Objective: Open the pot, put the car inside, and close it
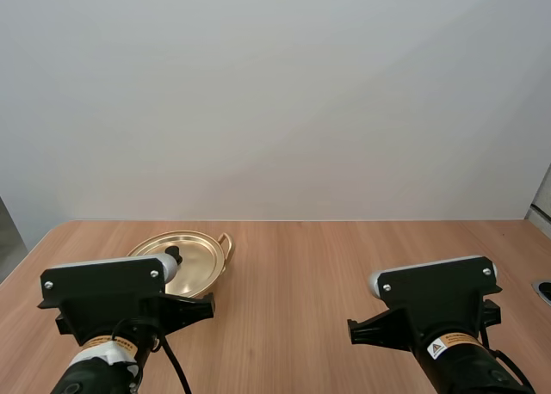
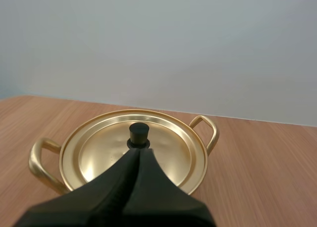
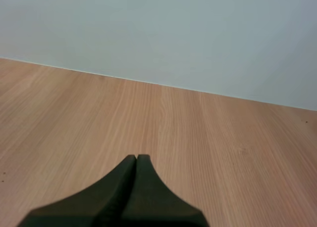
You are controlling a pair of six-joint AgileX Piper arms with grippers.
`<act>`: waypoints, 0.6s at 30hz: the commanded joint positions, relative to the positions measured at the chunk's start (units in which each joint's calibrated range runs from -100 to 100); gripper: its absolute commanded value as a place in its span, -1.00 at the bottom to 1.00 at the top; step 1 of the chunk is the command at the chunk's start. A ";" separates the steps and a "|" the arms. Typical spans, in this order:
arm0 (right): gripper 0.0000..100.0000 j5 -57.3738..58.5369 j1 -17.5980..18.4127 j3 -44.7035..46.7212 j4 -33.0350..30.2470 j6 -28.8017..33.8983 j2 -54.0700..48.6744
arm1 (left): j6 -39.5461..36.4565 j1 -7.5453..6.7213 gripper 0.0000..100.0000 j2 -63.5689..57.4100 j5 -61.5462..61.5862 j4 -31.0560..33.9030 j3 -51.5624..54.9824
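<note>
On the left half of the wooden table point(image 1: 344, 265), a golden pot point(image 1: 202, 243), just beyond the left arm point(image 1: 103, 295) and partly hidden behind it. Closed with its lid point(image 2: 99, 157), flat and shiny, seated inside the rim. In the middle of the lid, a small black knob point(image 2: 138, 133), standing upright. At the sides of the pot, two looped handles: the right handle point(image 2: 208, 130) a little farther, the left handle point(image 2: 39, 160) a little nearer.

As for the left gripper point(image 2: 139, 151): fully shut, both black fingers pressed together into one dark wedge, with nothing held between them. Placed over the near part of the lid and pointing straight at the knob, with the tip just on the near side of it. Touching the knob or only very close to it: cannot tell from the left wrist view.

As for the right gripper point(image 3: 136, 158): shut in the same way, fingers lying together, holding nothing. Hanging over the wood on the right half of the table, well apart from the pot. Aimed toward the far edge of the table and the plain pale wall point(image 3: 158, 28) behind it.

In the high view, the right arm point(image 1: 435, 299) at the near right and the left arm at the near left, both close to the near edge, with a wide stretch of table between them.
</note>
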 commanded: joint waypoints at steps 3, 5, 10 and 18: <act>-1.00 -1.62 0.03 0.00 5.03 1.28 0.00 | -1.03 0.35 -1.00 0.00 0.41 -0.07 0.00; -1.00 -1.82 0.03 0.00 7.57 2.05 0.00 | -1.03 0.35 -1.00 0.00 0.41 -0.07 0.00; -1.00 -1.82 0.03 0.00 9.11 4.48 0.00 | -1.03 0.35 -1.00 0.00 0.41 -0.07 0.00; -1.00 -1.82 0.83 0.00 9.11 4.41 0.00 | -1.03 0.34 -1.00 0.00 0.25 -0.07 0.00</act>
